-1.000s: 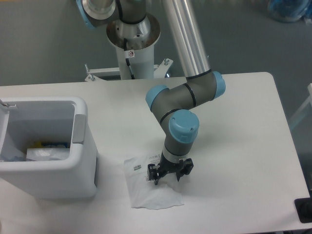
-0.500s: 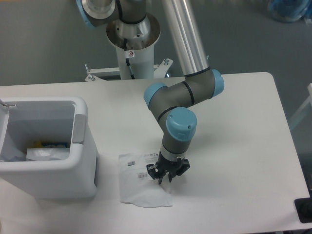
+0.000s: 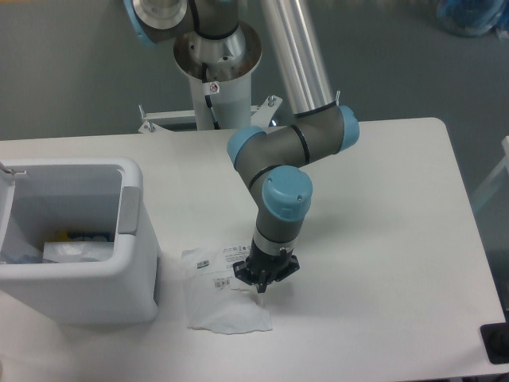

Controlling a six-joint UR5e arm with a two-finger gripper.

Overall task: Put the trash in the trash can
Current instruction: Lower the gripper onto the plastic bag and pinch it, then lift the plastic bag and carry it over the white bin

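Observation:
A flat translucent whitish plastic bag (image 3: 216, 306) with small black-printed stickers lies on the white table, just right of the trash can. My gripper (image 3: 259, 282) points down at the bag's right edge, and its fingers look shut on the bag. The trash can (image 3: 131, 199) is a white boxy bin with a thick rim and a grey panel on its right side, standing at the table's left. Inside it lie a whitish item (image 3: 75, 251) and something with a blue strip (image 3: 86, 235); what they are is unclear.
The arm's grey pedestal (image 3: 216, 72) stands behind the table's far edge. A black object (image 3: 496, 344) sits at the table's front right corner. The table's front edge runs close below the bag.
The gripper has moved left toward the trash can, and the bag has slid left with it. The arm's elbow and wrist have shifted left too.

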